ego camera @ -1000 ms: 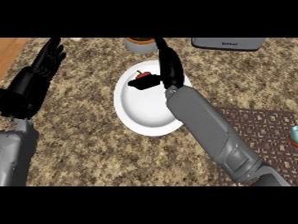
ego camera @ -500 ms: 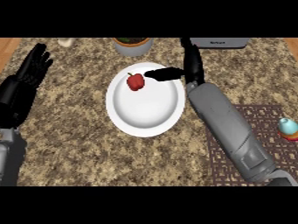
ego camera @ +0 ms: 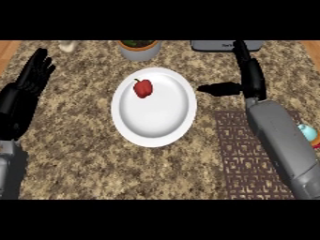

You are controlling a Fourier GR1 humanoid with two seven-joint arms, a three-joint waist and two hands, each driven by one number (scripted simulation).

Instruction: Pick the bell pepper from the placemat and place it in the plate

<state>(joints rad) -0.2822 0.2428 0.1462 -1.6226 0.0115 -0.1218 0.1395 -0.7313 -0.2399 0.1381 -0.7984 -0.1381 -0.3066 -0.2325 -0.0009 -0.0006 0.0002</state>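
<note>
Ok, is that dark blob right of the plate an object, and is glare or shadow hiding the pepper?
Head view: the dark patch right of the plate is the right hand's own thumb, not an object. Head view: the bell pepper shows clearly on the plate, with only a faint shadow beside it and no glare. Left hand rests open at the left edge.

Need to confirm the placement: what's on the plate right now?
The red bell pepper lies on the white plate, in its upper left part, nothing else beside it. The right hand is off the plate to the right, open. Whatever is beneath the pepper is hidden.
</note>
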